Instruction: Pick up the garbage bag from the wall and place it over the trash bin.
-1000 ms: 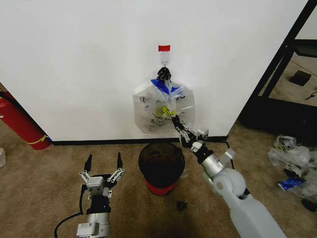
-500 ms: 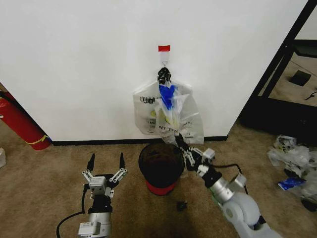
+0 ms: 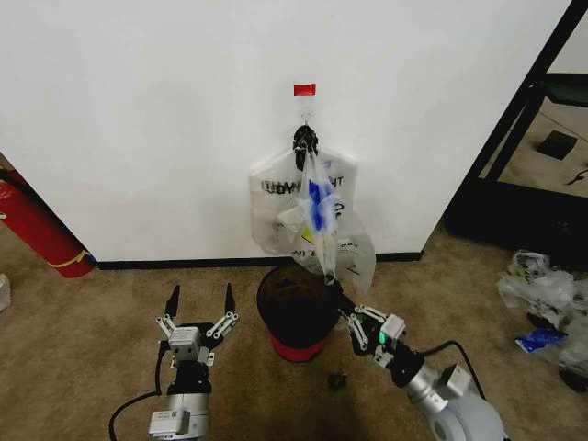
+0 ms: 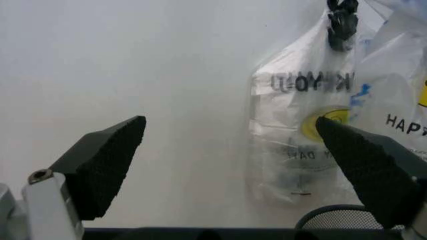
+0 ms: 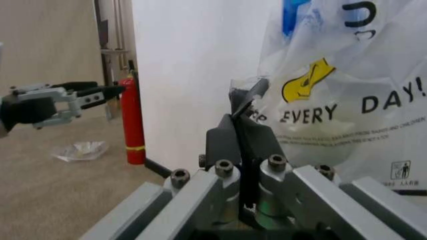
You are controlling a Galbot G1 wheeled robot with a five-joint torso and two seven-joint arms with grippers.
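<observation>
From the head view, the garbage bag (image 3: 322, 225) hung off the hook (image 3: 304, 119) on the wall (image 3: 138, 110), its clear plastic drawn down toward 6 o'clock in front of the white smiley bag (image 3: 276, 207) that hung behind it. The right gripper (image 3: 338, 292) sat at the bag's lower tip, just above the rim of the trash bin (image 3: 296, 308), fingers pinched on the plastic. I judged this the pull-off step: the top of the bag was on the hook, so the next move called for freeing it there before spreading it over the bin. The left gripper (image 3: 198, 303) stood at about 9 o'clock from the bin, fingers spread wide and holding nothing. Where the two bags overlapped, it was hard to tell which one owned which fold.

In the left wrist view, the spread pads (image 4: 107, 165) framed bare wall, and the bags (image 4: 313, 125) hung beyond the far pad. The hook itself was cut off at the frame's edge.

In the right wrist view, the fingertips (image 5: 241, 132) were closed flat together on a sliver of clear film. The bag's printed face (image 5: 347, 100) loomed behind. The left gripper (image 5: 57, 100) showed far off beside the red fire extinguisher (image 5: 135, 120). How much plastic was actually pinched, I couldn't make out.
</observation>
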